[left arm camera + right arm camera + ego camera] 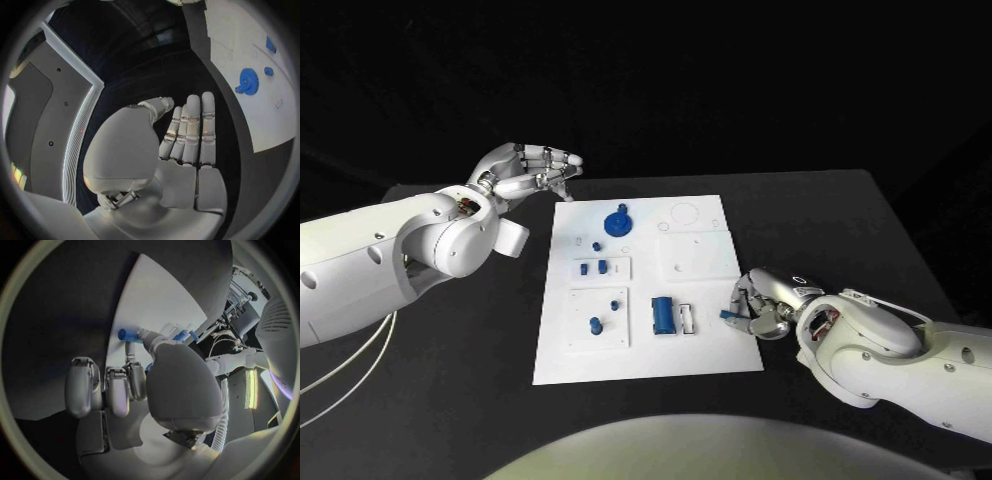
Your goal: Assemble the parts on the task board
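Nearest you, at the lower right of the head view, your right hand (764, 308) sits at the right edge of the flat white task board (711, 350), fingers curled around a small blue plastic part (728, 317). The right wrist view shows that piece, a short blue peg-like part (128, 334), pinched at the fingertips (145, 336) well above the white plate. Hold that pinch steady: it's a shallow, fingertip-only grip, and any twist as you move could let the piece roll out or tilt before it meets its seat.

Just left of that hand, in the board's lower middle, a blue rectangular block (662, 314) stands beside an open white slot (685, 318). Sweep in too low and you may knock that block out of place.

Further left, a small blue stud (597, 324) sits in the lower-left panel, with more small blue pieces (593, 268) above it. Higher up, a round blue gear (619, 219) rests near the board's upper middle.

Farthest away, at the upper left, your left hand (528, 172) hovers off the board's corner, fingers loosely apart, holding nothing. The left wrist view confirms it: fingers (194, 130) straight and empty, the gear (248, 81) well clear.
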You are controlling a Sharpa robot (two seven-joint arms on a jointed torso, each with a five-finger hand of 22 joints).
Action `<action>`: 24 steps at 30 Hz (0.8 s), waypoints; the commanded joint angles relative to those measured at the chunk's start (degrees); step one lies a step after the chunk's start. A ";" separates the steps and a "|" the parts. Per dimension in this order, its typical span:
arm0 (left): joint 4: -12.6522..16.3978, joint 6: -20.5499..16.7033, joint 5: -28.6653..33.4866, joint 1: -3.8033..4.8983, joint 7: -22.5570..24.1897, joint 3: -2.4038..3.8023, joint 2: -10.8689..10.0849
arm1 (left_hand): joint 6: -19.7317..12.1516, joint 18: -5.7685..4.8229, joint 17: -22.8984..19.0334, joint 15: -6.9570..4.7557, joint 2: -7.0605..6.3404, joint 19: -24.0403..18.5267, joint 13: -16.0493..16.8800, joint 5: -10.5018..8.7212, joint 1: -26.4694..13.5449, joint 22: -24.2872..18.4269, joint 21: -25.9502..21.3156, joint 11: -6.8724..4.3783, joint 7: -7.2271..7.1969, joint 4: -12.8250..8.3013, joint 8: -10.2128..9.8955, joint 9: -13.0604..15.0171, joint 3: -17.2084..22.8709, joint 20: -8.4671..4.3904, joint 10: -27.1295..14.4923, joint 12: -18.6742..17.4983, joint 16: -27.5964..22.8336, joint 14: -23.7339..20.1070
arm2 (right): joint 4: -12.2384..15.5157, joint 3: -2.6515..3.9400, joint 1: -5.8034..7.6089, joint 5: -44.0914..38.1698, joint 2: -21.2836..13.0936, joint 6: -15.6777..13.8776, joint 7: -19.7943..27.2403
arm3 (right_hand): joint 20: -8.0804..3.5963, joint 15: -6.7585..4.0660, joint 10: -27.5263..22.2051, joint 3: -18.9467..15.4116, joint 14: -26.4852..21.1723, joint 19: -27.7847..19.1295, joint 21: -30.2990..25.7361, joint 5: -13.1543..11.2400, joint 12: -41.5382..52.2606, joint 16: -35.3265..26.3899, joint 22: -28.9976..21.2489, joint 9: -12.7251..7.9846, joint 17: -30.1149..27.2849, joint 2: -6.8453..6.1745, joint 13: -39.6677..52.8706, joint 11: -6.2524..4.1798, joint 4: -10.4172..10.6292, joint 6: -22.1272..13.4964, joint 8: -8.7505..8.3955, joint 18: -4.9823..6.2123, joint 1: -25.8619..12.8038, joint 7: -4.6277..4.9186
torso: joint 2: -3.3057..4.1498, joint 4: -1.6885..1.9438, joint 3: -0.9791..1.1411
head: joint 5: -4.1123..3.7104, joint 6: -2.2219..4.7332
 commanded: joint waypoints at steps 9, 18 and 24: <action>0.02 0.93 -0.31 0.02 0.23 0.02 0.24 | -0.46 0.76 0.06 -0.06 0.12 -0.30 -0.07 0.29 0.04 0.10 0.21 -0.16 0.55 -0.34 0.18 -0.06 0.01 -0.10 -0.44 0.36 -0.36 -0.25 | 2.76 -0.02 0.99 3.78 0.36 -4.12 0.13 | -0.72 -0.71 1.12 7.33 4.96 3.10 3.36 -0.14 1.13 0.36 12.54 1.14 10.21 0.42 6.81 -0.80 -6.09 0.48 0.63 -1.12 -2.76 -1.10 | 0.01 -0.04 0.00 | 0.11 0.24; 0.05 1.09 -0.31 0.02 0.26 0.02 0.30 | -0.46 0.76 0.06 -0.06 0.12 -0.30 -0.07 0.29 0.04 0.10 0.21 -0.16 0.55 -0.34 0.18 -0.06 0.01 -0.10 -0.44 0.36 -0.36 -0.25 | 2.96 0.06 0.89 7.29 2.46 -7.20 1.24 | -0.78 -0.75 1.17 7.71 4.93 3.16 3.53 -0.12 1.12 0.30 12.57 1.27 10.06 0.56 6.81 -0.82 -6.34 0.21 0.56 -1.15 -3.08 -1.09 | 0.13 -0.04 0.07 | 0.12 0.31; 0.05 1.17 -0.32 0.02 0.25 0.02 0.33 | -0.46 0.76 0.06 -0.06 0.12 -0.30 -0.07 0.29 0.04 0.10 0.21 -0.16 0.55 -0.34 0.18 -0.06 0.01 -0.10 -0.44 0.36 -0.36 -0.25 | 2.20 0.07 0.12 7.54 4.23 -9.42 1.39 | -0.80 -0.73 1.27 7.95 4.96 3.26 3.82 -0.14 1.24 0.37 12.64 1.38 10.20 0.76 6.92 -0.78 -6.40 0.09 0.54 -1.20 -3.51 -1.03 | 0.14 -0.06 0.05 | 0.30 0.47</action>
